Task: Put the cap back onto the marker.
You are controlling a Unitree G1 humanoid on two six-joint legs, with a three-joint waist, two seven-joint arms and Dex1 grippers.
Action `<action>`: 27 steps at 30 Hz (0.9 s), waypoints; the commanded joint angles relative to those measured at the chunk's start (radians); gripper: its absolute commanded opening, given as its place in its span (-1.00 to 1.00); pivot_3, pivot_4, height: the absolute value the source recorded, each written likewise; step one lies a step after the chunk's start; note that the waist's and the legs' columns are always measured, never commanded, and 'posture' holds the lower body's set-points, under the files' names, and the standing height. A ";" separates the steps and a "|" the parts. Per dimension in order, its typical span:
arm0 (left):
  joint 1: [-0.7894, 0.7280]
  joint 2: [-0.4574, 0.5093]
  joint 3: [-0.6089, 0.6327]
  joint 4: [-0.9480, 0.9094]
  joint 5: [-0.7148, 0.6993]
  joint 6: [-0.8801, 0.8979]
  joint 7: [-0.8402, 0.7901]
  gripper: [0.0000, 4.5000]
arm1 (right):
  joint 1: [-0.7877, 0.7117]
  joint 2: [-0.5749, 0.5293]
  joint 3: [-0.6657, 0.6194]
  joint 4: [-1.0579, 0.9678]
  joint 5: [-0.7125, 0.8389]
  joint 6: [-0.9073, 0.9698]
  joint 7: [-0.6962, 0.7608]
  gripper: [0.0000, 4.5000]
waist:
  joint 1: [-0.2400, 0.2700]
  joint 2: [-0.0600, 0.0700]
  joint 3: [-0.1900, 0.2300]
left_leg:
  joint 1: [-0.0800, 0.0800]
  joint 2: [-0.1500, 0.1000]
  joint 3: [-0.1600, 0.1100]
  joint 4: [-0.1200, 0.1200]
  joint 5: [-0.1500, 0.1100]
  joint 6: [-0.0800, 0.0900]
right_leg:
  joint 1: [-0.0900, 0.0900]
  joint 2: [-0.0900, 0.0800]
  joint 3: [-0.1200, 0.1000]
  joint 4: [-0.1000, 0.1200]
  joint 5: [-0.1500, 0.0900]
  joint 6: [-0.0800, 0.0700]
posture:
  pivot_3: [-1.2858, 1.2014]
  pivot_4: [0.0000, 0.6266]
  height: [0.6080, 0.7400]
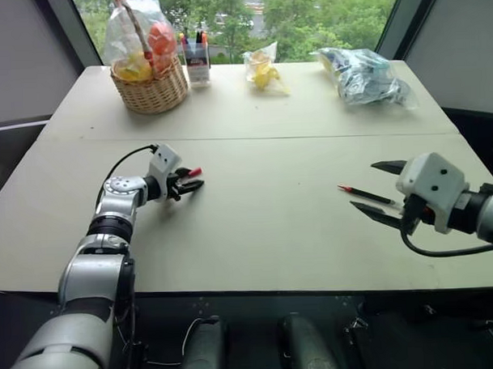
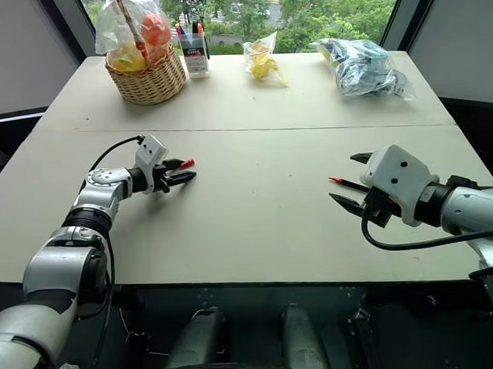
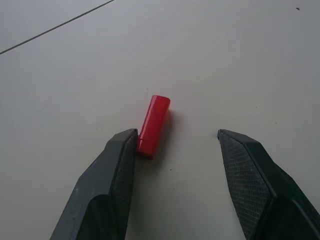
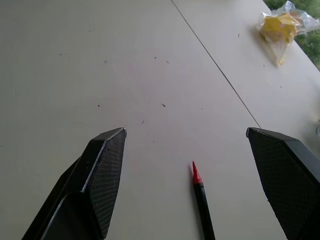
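Red cap touching one finger of open left end effector; marker between spread right end effector fingers.

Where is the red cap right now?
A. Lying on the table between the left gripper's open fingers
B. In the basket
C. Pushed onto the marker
A: the cap lies flat on the table, between the open fingers of the left gripper.

One cap, one marker, one basket, two plastic bags, one pen holder.
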 commanded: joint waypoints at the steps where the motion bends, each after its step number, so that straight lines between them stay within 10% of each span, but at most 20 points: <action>1: 0.037 -0.047 -0.063 0.026 0.042 0.021 -0.036 0.18 | -0.009 -0.016 -0.043 -0.015 0.008 -0.001 0.003 0.77 | 0.001 0.000 0.000 | 0.000 0.000 0.000 0.000 0.000 0.000 | 0.000 0.000 0.000 0.000 0.000 0.000 | 0.03 -0.52 1.00; 10: 0.031 -0.057 -0.057 0.027 0.040 0.017 -0.015 0.18 | -0.011 -0.016 -0.043 -0.012 0.005 0.000 0.006 0.77 | 0.012 0.000 0.000 | 0.000 0.000 0.000 0.000 0.000 0.000 | 0.000 0.000 0.000 -0.001 0.000 0.000 | 0.03 -0.52 1.00; 16: 0.025 -0.058 -0.059 0.030 0.047 0.017 -0.004 -0.83 | -0.010 -0.015 -0.042 -0.007 0.000 -0.006 0.004 0.77 | 0.021 0.000 0.000 | 0.000 0.000 0.000 0.000 0.000 0.000 | 0.000 0.000 0.000 -0.001 -0.001 -0.002 | 0.03 -0.52 1.00; 27: 0.051 -0.067 -0.058 -0.037 0.034 0.008 -0.019 -0.83 | -0.017 -0.011 -0.031 0.002 -0.003 -0.012 0.001 0.77 | 0.021 0.000 0.000 | 0.000 0.000 0.000 0.000 0.000 0.000 | 0.000 0.000 0.000 -0.001 -0.002 -0.002 | 0.03 -0.52 1.00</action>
